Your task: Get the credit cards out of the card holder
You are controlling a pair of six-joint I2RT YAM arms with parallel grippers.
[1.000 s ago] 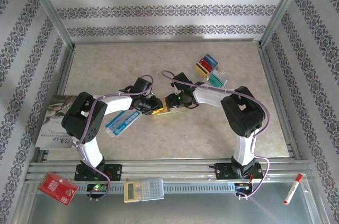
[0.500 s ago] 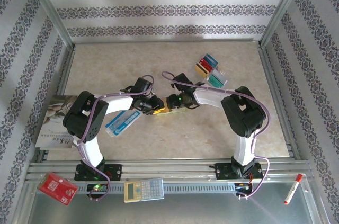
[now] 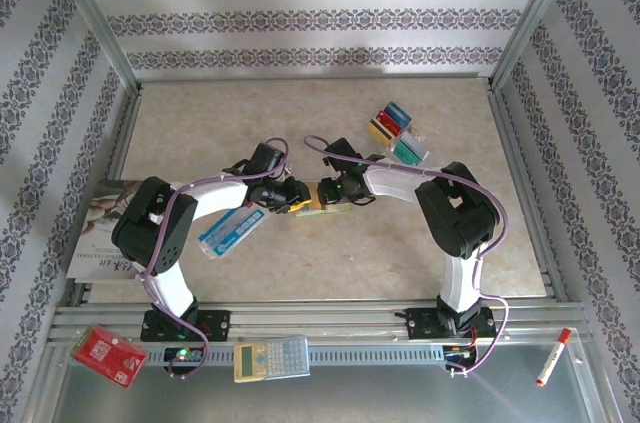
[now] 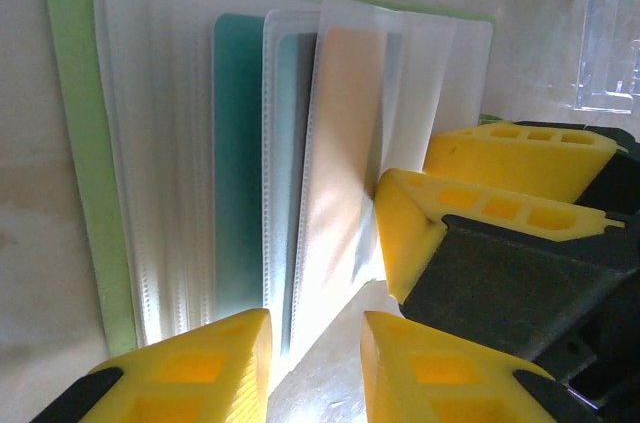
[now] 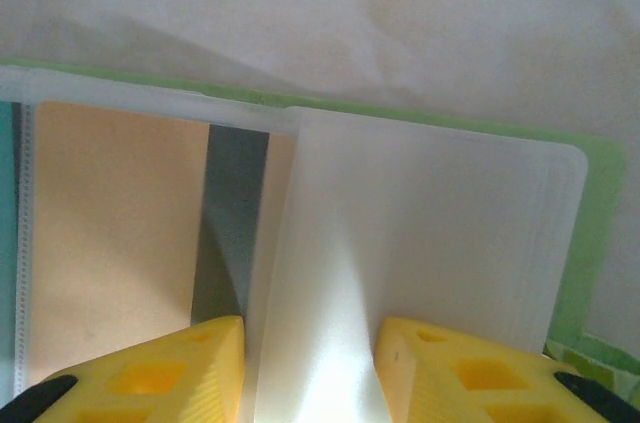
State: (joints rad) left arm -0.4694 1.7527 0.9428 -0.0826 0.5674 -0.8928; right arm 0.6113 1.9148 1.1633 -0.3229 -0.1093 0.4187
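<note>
Card holder (image 4: 75,123) lies open lengthwise between spread left tool (image 4: 315,328) and spread right tool (image 5: 310,335).

The card holder (image 4: 75,143) lies open, a teal credit card (image 4: 238,163) sleeved inside. The left gripper (image 4: 315,343) straddles its edge, jaws apart.

My left arm (image 3: 212,199) and right arm (image 3: 400,181): white links, black joints, purple cables (image 3: 210,182). Left hand (image 4: 312,328): yellow wedge fingers (image 4: 190,368), hollow cells.
</note>
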